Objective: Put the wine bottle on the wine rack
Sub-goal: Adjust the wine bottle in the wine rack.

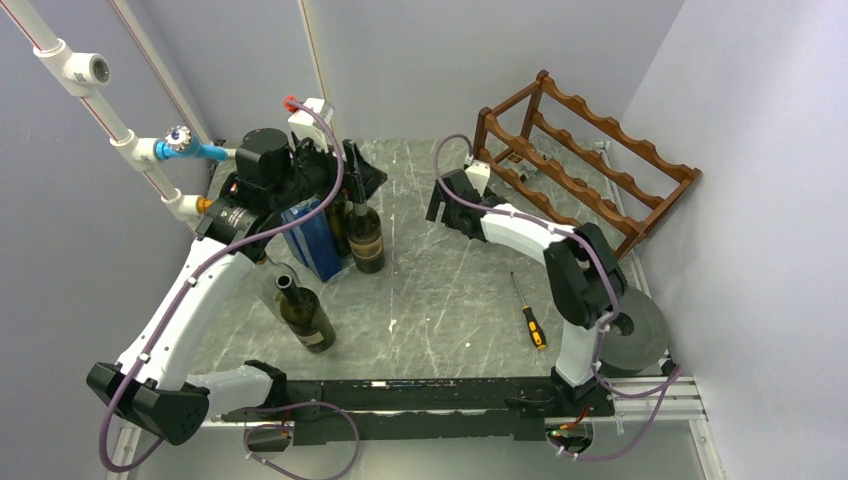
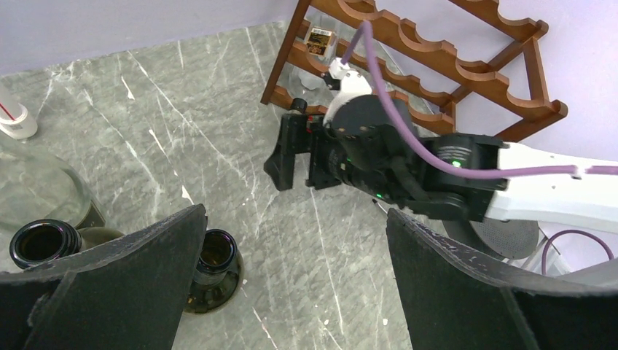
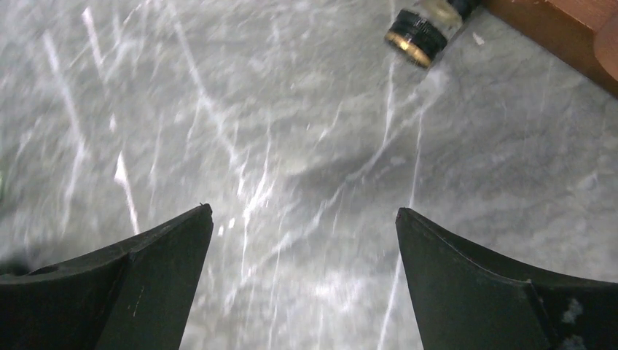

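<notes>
The dark reddish-brown wine rack [image 1: 600, 165] stands at the back right against the wall. A clear wine bottle [image 2: 318, 41] lies along its lowest tier, and its black-and-gold capped neck [image 3: 420, 33] juts out over the table. My right gripper [image 3: 303, 211] is open just in front of the rack's near end, off the neck, with only bare marble between its fingers. Over at the back left, my left gripper [image 2: 295, 219] is also open and holds nothing. It hovers beside the mouth of an upright dark bottle [image 2: 216, 253].
Three dark bottles [image 1: 366, 238] [image 1: 306, 315] and a blue box [image 1: 315, 240] stand at the left. A clear glass vessel [image 2: 36, 182] sits by them. A screwdriver [image 1: 528, 313] lies near the right arm's base, beside a grey roll [image 1: 640, 335].
</notes>
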Motion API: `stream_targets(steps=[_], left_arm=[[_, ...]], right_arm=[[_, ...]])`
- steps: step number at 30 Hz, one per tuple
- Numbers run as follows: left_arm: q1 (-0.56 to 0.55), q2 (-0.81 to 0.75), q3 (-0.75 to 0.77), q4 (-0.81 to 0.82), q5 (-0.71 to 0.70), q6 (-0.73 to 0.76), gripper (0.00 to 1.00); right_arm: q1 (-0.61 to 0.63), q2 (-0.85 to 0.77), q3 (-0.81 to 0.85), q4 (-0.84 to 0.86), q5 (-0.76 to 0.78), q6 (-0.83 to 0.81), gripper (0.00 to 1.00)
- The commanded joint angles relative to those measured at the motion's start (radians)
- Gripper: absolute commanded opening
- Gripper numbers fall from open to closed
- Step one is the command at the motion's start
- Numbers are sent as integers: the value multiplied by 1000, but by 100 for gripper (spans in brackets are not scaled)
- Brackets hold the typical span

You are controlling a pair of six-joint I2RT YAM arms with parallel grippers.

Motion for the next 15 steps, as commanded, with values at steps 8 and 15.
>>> stream_targets(steps=[8,15], left_arm=[[3,1,27,39,1,7,99],[-13,1,23,39,-21,24,99]], right_arm=[[10,-444,-51,-63,-9,-537,99],[-162,-483,157,-265,81,-731,99]])
